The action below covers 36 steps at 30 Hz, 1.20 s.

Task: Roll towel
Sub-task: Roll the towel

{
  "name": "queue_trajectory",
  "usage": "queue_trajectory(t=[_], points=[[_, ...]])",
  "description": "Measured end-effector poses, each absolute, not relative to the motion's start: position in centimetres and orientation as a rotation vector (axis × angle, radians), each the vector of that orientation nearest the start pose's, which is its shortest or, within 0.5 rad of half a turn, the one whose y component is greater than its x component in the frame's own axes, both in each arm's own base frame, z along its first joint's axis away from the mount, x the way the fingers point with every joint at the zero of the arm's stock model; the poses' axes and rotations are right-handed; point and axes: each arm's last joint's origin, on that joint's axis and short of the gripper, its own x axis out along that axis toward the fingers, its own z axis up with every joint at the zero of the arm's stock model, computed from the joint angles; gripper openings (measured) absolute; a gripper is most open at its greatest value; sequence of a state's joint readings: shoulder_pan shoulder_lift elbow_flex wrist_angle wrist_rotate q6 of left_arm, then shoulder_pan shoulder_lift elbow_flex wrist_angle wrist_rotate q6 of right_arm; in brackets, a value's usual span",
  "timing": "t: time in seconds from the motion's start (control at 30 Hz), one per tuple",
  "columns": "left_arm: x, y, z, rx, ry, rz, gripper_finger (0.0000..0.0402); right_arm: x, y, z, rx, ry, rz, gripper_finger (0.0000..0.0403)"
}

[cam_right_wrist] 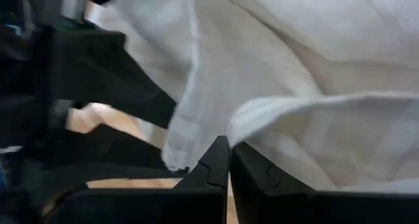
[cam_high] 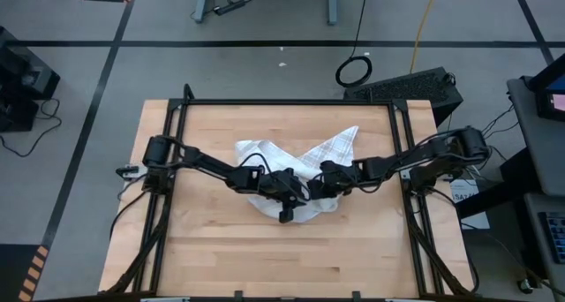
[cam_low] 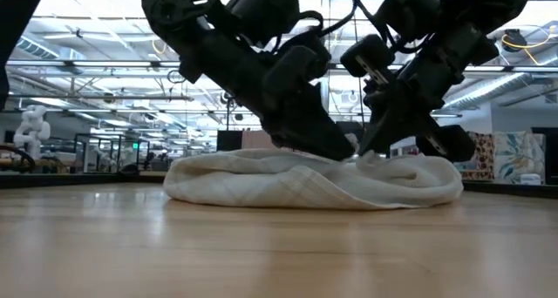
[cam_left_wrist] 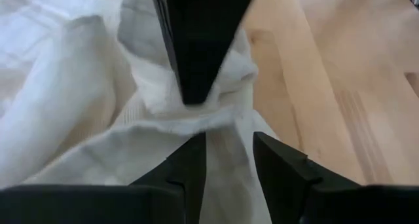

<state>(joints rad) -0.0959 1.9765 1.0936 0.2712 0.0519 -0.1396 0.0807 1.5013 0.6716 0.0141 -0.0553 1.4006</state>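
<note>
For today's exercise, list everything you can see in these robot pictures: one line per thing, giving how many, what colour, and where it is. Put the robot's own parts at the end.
towel: one, white with thin grey check lines, crumpled at the middle of the table, one corner spread toward the far right.
table: one, light wood with a black frame, under both arms.
cable loop: one, black, on the grey floor beyond the table's far edge.
left gripper: one, dark, down on the towel's near-middle part; jaws apart with a fold of cloth between them.
right gripper: one, dark, at the towel just right of the left one; jaws shut, cloth lying against them, a grip not clear.
</note>
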Motion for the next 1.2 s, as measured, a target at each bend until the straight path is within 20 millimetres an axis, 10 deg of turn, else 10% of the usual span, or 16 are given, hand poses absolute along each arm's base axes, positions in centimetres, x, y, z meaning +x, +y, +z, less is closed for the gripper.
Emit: queue_trajectory(t=[1.2], points=[[41.1,-3.8,12.9,-0.082,0.618,-0.131,0.0129,27.6,2.5,15.8,1.354,0.771,-0.414,0.0150]])
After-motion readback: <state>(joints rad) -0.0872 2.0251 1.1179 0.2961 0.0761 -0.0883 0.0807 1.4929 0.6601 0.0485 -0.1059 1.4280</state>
